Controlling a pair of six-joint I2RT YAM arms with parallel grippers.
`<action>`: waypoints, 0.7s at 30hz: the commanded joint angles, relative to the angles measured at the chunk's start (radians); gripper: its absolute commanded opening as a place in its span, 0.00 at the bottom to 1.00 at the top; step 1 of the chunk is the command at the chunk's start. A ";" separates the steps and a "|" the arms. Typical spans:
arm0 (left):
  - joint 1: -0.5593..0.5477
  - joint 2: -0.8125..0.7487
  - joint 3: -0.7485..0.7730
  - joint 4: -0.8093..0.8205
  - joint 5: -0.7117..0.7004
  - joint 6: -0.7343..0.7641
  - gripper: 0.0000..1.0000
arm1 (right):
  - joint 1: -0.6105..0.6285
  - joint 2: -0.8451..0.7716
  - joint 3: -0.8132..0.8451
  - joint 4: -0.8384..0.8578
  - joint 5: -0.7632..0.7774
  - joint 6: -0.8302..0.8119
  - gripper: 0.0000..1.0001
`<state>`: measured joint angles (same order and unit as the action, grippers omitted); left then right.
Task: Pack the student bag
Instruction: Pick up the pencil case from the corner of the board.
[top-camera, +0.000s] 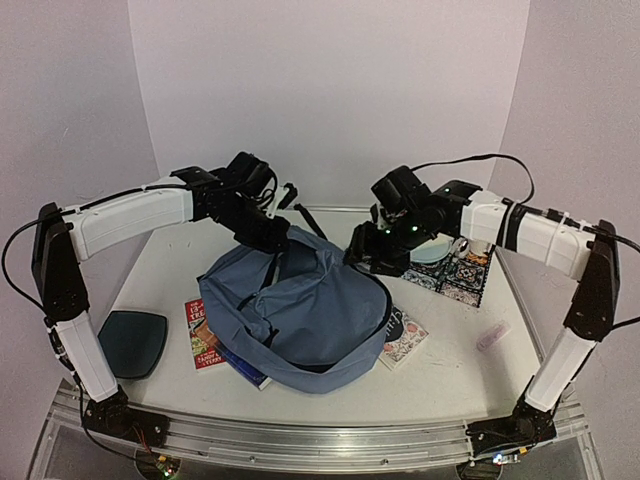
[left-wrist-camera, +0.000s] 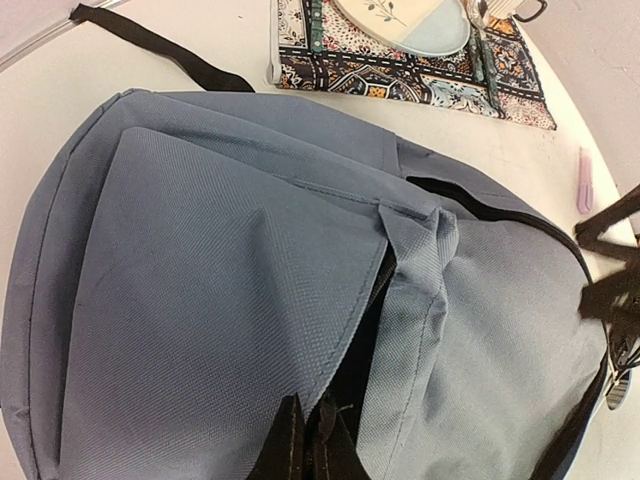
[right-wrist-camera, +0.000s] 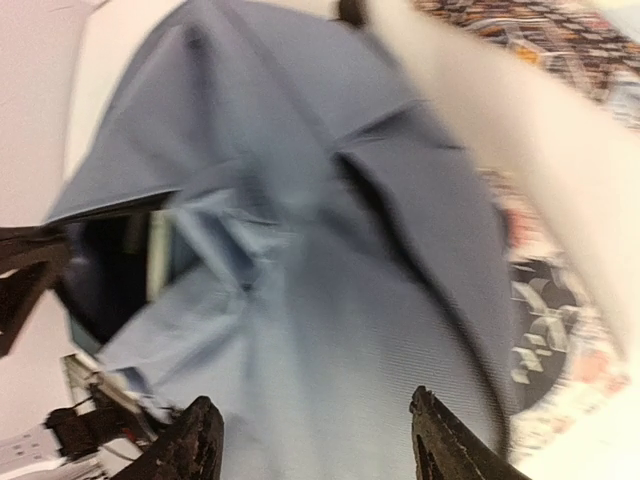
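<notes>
The student bag (top-camera: 300, 320) is a slate-blue backpack slumped in the middle of the table, its zipped mouth gaping to show dark lining (left-wrist-camera: 385, 290). My left gripper (left-wrist-camera: 315, 432) is shut on the fabric edge beside that opening, at the bag's far top (top-camera: 275, 240), holding it raised. My right gripper (right-wrist-camera: 315, 435) hovers open over the bag's right side (top-camera: 368, 258), with only blue cloth showing between its fingertips (right-wrist-camera: 200, 440). The right wrist view is blurred by motion.
A dark teal pad (top-camera: 132, 342) lies front left. A red book (top-camera: 200, 335) and a patterned book (top-camera: 405, 338) poke out from under the bag. Back right, a patterned mat (top-camera: 455, 272) carries a plate (left-wrist-camera: 410, 25). A pink item (top-camera: 492, 335) lies right.
</notes>
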<state>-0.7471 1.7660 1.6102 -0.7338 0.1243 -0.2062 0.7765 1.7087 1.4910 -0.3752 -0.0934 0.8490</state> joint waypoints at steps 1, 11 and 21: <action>0.000 -0.062 -0.001 0.032 -0.023 0.014 0.00 | -0.085 -0.117 -0.062 -0.230 0.156 -0.079 0.65; 0.000 -0.068 -0.010 0.031 -0.025 0.019 0.00 | -0.360 -0.270 -0.356 -0.296 0.268 -0.087 0.74; 0.000 -0.069 -0.012 0.031 -0.021 0.026 0.00 | -0.635 -0.340 -0.625 -0.226 0.235 -0.114 0.74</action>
<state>-0.7471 1.7607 1.6001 -0.7330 0.1181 -0.2010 0.2332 1.4164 0.9552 -0.5876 0.1476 0.7607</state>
